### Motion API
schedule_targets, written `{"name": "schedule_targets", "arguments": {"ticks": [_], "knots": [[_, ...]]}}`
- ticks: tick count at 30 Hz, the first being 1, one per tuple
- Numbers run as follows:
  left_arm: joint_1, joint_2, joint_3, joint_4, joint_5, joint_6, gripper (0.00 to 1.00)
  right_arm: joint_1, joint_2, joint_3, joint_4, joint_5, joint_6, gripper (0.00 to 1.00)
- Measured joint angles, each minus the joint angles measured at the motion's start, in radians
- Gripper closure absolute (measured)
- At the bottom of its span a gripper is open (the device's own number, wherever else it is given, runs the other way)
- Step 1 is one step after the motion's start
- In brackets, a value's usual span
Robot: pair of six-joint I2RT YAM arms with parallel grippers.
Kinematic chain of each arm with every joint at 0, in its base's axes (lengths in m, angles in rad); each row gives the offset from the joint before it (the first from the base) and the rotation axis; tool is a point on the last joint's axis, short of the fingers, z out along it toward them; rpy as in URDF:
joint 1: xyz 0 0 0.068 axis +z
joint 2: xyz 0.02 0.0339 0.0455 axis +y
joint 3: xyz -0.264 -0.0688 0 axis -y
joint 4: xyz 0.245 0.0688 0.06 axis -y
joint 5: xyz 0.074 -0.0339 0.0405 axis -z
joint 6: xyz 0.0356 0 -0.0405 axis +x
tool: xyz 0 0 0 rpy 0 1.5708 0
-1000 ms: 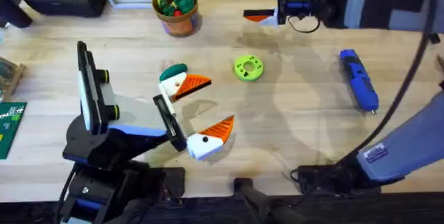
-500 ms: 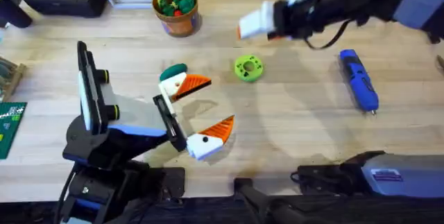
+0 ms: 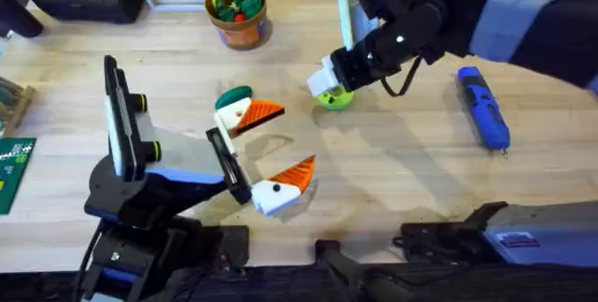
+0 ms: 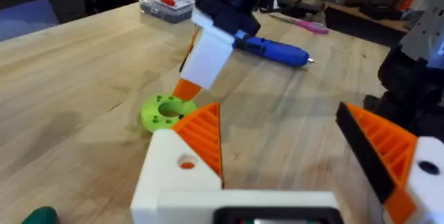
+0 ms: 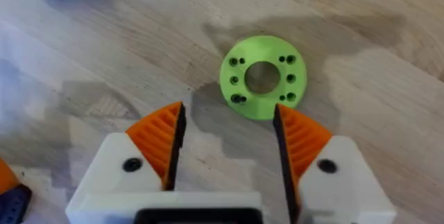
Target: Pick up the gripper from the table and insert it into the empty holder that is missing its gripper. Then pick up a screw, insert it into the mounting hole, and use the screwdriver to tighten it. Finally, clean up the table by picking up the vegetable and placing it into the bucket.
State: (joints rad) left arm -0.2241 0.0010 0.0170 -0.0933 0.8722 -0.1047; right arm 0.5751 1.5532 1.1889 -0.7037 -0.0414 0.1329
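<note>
Right claw (image 5: 225,151) open, empty, poised just above lime-green disc (image 5: 262,77) on counter (image 3: 411,171); left claw (image 3: 271,152) open, empty, resting low. Both claws show orange tips on both fingers; loose gripper, empty holder, screw not identifiable. Screwdriver (image 3: 483,107) untouched. Vegetable (image 3: 234,95) on counter, cleanup pending. Bucket (image 3: 237,12) holds green, red toy pieces

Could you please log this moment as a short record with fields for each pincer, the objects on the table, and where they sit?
right pincer: open, poised over the lime-green disc, tips either side of its near edge
left pincer: open, low over the table, holding nothing
vegetable: on the table beside the left pincer's upper finger
screwdriver: lying on the table at the right
bucket: at the table's far edge, holding green and red toy pieces
</note>
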Motion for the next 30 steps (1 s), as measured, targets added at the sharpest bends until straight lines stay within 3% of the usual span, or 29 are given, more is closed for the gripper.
{"name": "schedule_targets", "arguments": {"ticks": [4,7,12,27,30], "knots": [[0.0,0.0,0.0,0.0,0.0,0.0,0.015,0.012,0.043,0.0,-0.004,0.009,0.0,0.372],[0.0,0.0,0.0,0.0,0.0,0.0,0.015,0.019,0.089,0.0,-0.002,0.013,0.0,0.525],[0.0,0.0,0.0,0.0,0.0,0.0,0.015,0.024,0.154,0.0,0.016,0.02,0.0,0.698],[0.0,0.0,0.0,0.0,0.0,0.0,0.015,0.025,0.183,0.0,0.039,0.03,0.009,0.725],[0.0,0.0,0.0,0.0,0.0,0.0,0.015,0.027,0.195,0.002,0.034,0.041,0.009,0.805]]}}
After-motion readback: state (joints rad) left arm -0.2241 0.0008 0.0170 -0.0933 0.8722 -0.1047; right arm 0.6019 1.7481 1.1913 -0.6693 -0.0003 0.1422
